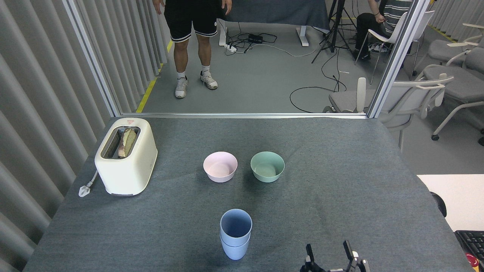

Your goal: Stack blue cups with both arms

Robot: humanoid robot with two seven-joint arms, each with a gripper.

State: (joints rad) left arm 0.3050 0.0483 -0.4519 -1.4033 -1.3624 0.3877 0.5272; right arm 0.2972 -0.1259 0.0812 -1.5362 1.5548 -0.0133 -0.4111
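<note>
Two blue cups (235, 233) stand upright near the table's front edge, one nested inside the other. Nothing touches them. My right gripper (331, 254) shows only its two black fingertips at the bottom edge, well to the right of the cups, open with a wide gap and nothing between them. My left gripper is out of view.
A pink bowl (220, 166) and a mint-green bowl (267, 166) sit side by side behind the cups. A cream toaster (126, 155) holding bread stands at the left. A person's legs (193, 53) are on the floor beyond the grey table (340, 181).
</note>
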